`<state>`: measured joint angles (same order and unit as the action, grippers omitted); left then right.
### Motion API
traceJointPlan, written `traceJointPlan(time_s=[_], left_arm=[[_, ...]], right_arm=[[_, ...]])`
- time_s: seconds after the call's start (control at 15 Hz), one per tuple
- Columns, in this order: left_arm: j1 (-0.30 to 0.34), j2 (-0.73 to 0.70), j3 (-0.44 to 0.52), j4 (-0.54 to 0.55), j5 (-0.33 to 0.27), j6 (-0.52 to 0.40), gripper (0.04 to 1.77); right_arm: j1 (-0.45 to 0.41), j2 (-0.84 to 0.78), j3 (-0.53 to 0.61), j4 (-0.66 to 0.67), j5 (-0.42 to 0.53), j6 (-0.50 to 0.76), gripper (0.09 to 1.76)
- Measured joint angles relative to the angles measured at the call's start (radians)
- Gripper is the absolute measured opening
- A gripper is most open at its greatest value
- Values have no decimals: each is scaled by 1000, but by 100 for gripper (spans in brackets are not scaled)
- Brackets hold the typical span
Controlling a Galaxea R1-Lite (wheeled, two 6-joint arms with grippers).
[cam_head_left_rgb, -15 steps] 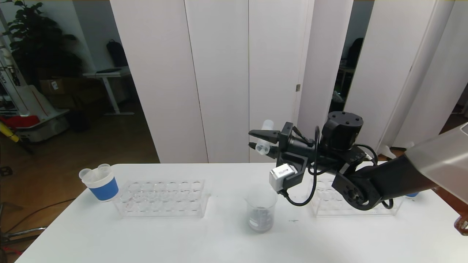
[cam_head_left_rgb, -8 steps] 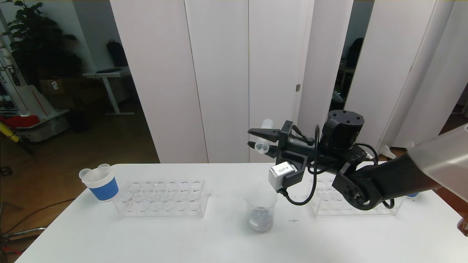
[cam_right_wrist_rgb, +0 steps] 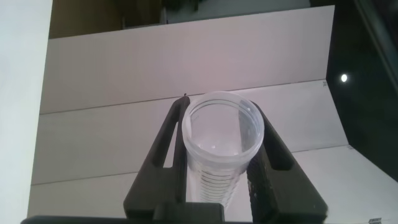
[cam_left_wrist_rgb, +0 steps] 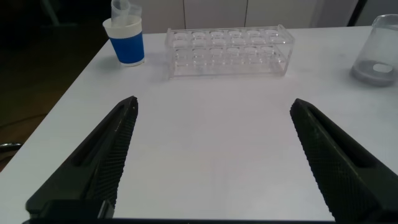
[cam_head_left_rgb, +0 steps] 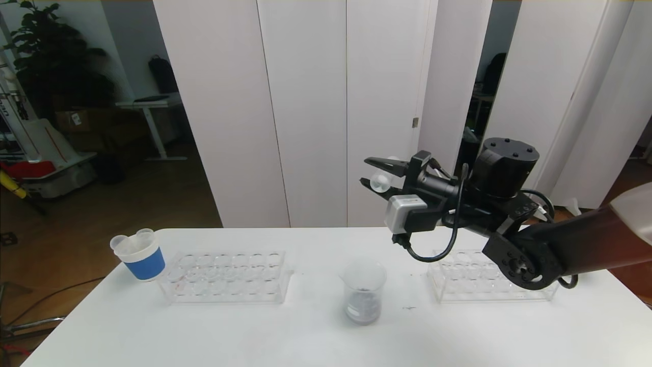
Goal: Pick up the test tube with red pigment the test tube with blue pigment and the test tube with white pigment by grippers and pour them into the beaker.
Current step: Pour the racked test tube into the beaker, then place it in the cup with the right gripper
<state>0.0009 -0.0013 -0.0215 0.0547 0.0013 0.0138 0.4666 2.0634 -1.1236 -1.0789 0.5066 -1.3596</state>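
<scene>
My right gripper (cam_head_left_rgb: pixel 379 179) is shut on a clear ridged test tube (cam_head_left_rgb: pixel 380 180), held high above the table, up and to the right of the beaker (cam_head_left_rgb: pixel 363 293). In the right wrist view the tube (cam_right_wrist_rgb: pixel 222 140) sits between the two fingers with its open mouth toward the camera, and it looks empty. The beaker holds a little dark grey liquid and also shows in the left wrist view (cam_left_wrist_rgb: pixel 378 50). My left gripper (cam_left_wrist_rgb: pixel 214 104) is open and empty, low over the front left of the table. No tube with blue or red liquid is in view.
A clear tube rack (cam_head_left_rgb: pixel 226 275) stands left of the beaker, with a blue-and-white paper cup (cam_head_left_rgb: pixel 140 255) holding empty tubes at its left. A second clear rack (cam_head_left_rgb: pixel 489 283) stands at the right under my right arm. White panels stand behind the table.
My right gripper has risen and moved right, away from above the beaker, with the tube in it. The tube has swung closer to level.
</scene>
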Motion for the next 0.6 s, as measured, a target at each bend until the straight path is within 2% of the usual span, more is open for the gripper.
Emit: traceJointPlan(time_s=[0.2, 0.53, 0.6], left_arm=[[0, 0, 0, 0, 0, 0, 175], [0, 0, 0, 0, 0, 0, 175], [0, 0, 0, 0, 0, 0, 175]], right_arm=[[-2, -44, 63, 0, -136, 215, 61], [44, -89, 127, -7, -404, 753, 61], [51, -97, 135, -7, -446, 824, 61]])
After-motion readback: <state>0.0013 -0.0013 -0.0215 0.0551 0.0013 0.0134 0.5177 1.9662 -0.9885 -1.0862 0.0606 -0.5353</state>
